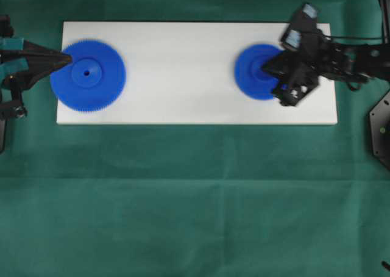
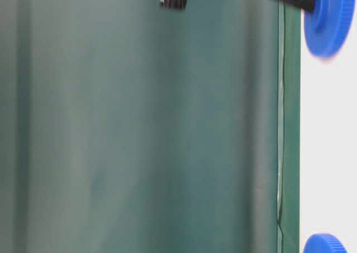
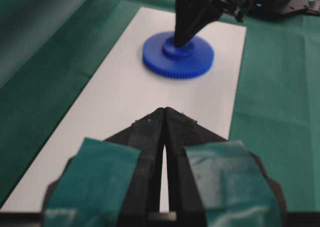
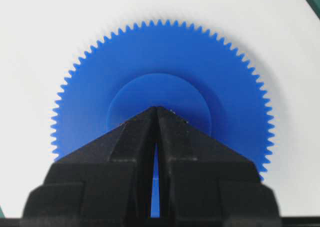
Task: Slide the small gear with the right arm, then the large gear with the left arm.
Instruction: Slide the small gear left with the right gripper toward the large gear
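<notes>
The small gear [image 1: 255, 72] lies on the right part of the white board [image 1: 183, 100]. My right gripper [image 1: 266, 67] is part open, and its pointed tip rests on the gear's raised hub. In the right wrist view the tips [image 4: 157, 108] cover the hub's middle on the small gear [image 4: 165, 57]. The large gear [image 1: 91, 82] lies flat at the board's left end. My left gripper [image 1: 67, 60], with teal tape, is shut with nothing in it, its tip over that gear's left rim. From the left wrist, the shut left gripper [image 3: 165, 110] points along the board at the small gear [image 3: 197, 62].
Green cloth [image 1: 195, 197] covers the table around the board. The board's middle between the two gears is bare white. The right arm's body [image 1: 341, 60] reaches in from the right edge. In the table-level view a black tip touches a blue gear [image 2: 332, 30].
</notes>
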You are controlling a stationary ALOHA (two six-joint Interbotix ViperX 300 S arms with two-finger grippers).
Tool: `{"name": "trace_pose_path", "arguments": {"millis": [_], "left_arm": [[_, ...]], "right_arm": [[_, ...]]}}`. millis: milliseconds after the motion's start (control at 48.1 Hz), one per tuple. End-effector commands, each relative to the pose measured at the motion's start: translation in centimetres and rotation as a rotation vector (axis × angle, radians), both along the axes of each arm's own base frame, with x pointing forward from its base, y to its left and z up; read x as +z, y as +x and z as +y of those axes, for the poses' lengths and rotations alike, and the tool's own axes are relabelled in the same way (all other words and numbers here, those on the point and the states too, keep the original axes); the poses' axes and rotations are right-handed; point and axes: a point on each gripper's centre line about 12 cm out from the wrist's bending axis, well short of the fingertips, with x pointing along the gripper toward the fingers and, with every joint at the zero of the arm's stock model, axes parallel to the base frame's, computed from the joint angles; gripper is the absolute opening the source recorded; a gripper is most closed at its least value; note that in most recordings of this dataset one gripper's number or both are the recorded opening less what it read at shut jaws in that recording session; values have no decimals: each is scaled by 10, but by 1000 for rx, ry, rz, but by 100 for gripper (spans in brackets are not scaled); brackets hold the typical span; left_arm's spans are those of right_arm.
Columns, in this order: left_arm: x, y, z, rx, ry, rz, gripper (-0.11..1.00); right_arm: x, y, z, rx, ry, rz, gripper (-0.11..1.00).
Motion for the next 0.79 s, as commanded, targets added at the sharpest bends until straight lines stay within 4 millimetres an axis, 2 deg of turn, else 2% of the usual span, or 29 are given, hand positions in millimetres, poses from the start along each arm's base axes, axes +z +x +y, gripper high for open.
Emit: {"name": "trace_pose_path", "arguments": {"millis": [0, 208, 312, 499, 644, 769], "left_arm": [[2, 2, 0, -3, 3, -6, -1], [-4, -1, -1, -5, 1, 3, -1], [-4, -1, -1, -3, -1, 4, -1], [-4, -1, -1, -3, 2, 4, -1], [-5, -1, -1, -5, 2, 5, -1], [-5, -1, -1, -5, 2, 5, -1]], "right_arm": [[-21, 18, 4, 31, 24, 70, 51], [-25, 77, -1, 81, 3, 36, 51], [-26, 100, -1, 98, -3, 24, 51], [-26, 142, 9, 158, -20, 9, 51], [-23, 169, 19, 217, -54, -18, 51], [-18, 187, 19, 249, -88, -46, 51]]}}
